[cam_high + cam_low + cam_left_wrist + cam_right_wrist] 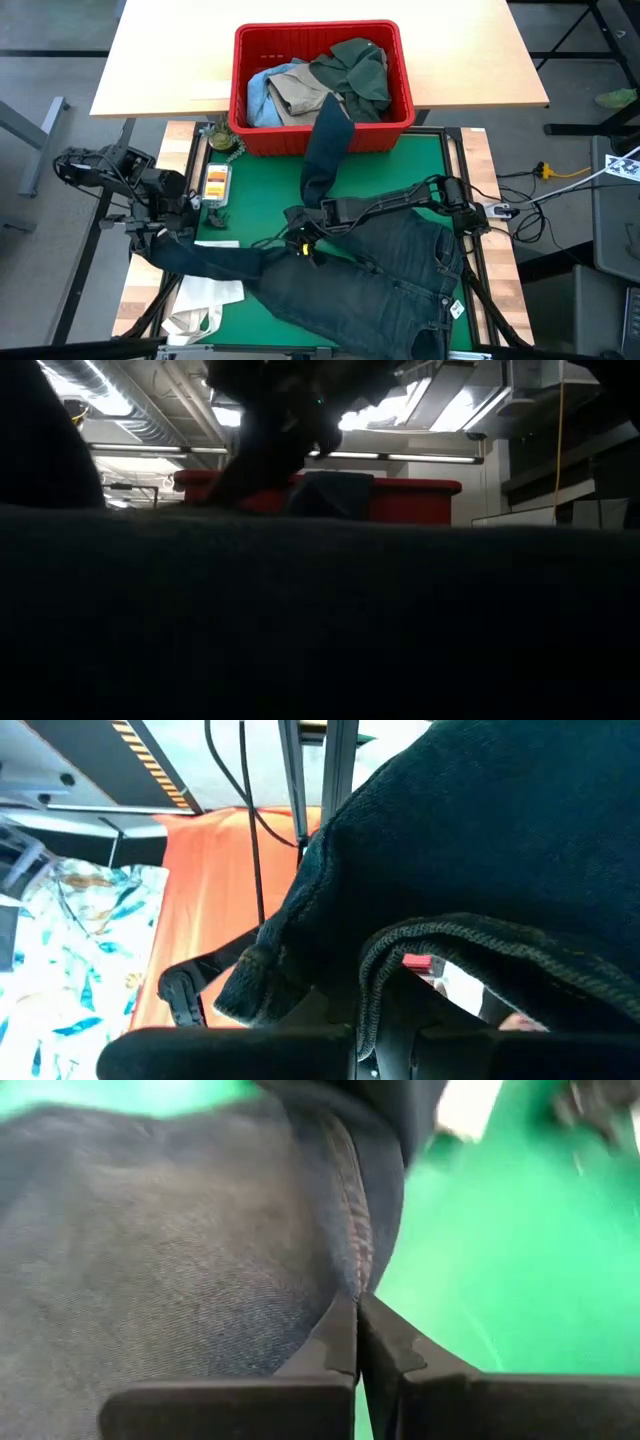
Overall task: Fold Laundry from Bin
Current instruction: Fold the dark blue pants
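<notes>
trousers [390,270] on mat | left pincer [165,232] clamps leg end | right pincer [300,240] pinches seam | no legible writing

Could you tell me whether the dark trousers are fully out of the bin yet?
Not fully: the dark trousers spread over the mat, one leg draped over the bin rim.

A green mat [262,205] covers the work table. Near its left edge lie a small clear packet with orange contents [215,181], a dark round trinket [221,138] beyond it, and a white paper bag [200,305] crumpled at the near corner. A pale wooden table [170,60] stands behind
</notes>
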Robot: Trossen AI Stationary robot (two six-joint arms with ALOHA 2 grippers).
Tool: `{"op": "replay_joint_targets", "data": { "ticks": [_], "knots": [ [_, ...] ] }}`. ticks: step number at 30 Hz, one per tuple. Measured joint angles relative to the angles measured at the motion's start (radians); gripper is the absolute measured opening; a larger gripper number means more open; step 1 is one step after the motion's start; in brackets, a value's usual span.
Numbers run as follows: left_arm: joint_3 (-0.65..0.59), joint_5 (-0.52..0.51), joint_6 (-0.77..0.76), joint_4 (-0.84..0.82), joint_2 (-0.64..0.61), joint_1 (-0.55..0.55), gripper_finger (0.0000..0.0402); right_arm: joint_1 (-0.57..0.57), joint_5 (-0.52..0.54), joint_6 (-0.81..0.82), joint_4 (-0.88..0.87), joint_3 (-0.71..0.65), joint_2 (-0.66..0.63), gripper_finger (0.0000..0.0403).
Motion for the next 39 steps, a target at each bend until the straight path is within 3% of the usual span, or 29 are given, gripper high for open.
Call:
{"op": "replay_joint_targets", "data": {
  "ticks": [6,11,20,25,32,39],
  "knots": [
    [0.0,-0.019,-0.039,0.001,0.002,-0.028,0.0005,0.001,0.279,0.099,-0.217,0.001,0.021,0.0],
    [0.0,-0.02,-0.071,0.002,0.002,-0.035,0.0005,0.0,0.365,0.104,-0.27,0.002,0.036,0.0011],
    [0.0,-0.041,-0.071,0.038,0.002,-0.035,0.0005,0.0,0.364,0.054,-0.257,0.0,0.041,0.0087],
    [0.0,-0.13,-0.071,0.13,0.002,-0.035,0.0005,-0.007,0.372,0.015,-0.257,0.0,0.038,0.0129],
    [0.0,-0.29,-0.066,0.268,0.002,-0.035,0.0005,-0.013,0.361,-0.092,-0.257,0.0,-0.056,0.0132],
    [0.0,-0.456,0.055,0.376,0.003,-0.035,0.0005,0.053,0.203,-0.247,-0.14,0.0,-0.153,0.0131]
  ]
}}
